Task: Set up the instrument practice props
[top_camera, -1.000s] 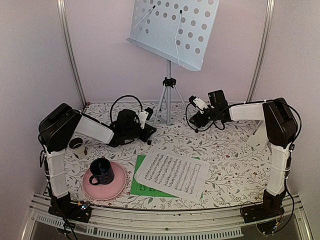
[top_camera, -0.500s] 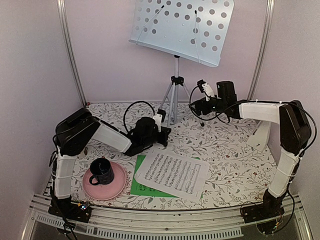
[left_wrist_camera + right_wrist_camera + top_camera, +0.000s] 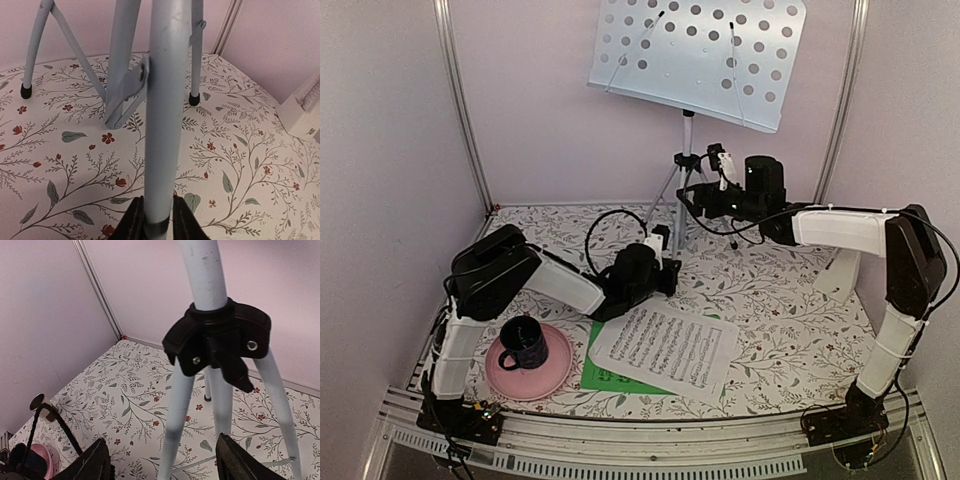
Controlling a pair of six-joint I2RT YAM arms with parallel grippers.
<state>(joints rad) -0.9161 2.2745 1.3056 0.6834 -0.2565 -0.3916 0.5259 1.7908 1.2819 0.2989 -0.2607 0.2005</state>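
The stand (image 3: pixel 700 55) is standing at the rear of the table (image 3: pixel 790 330), close to the back wall (image 3: pixel 540 120), with its desk reaching high above both arms. The left gripper (image 3: pixel 159 220) is clamping low on one tripod leg (image 3: pixel 162 125), its jaws pressing the tube from both sides. The right gripper (image 3: pixel 165 455) is hovering just under the black collar (image 3: pixel 220 340), jaws wide apart and gripping nothing.

The white sheet (image 3: pixel 665 345) is lying near the front edge, overlapping the green sheet (image 3: pixel 603 372). Its staves are too small to read. The mug (image 3: pixel 523 343) is sitting on the plate (image 3: pixel 545 375) to their left, just beside the left arm. The metronome (image 3: pixel 840 275) is standing by the right wall, partly hidden behind the right arm. Bare cloth is lying open between the sheets and the metronome.
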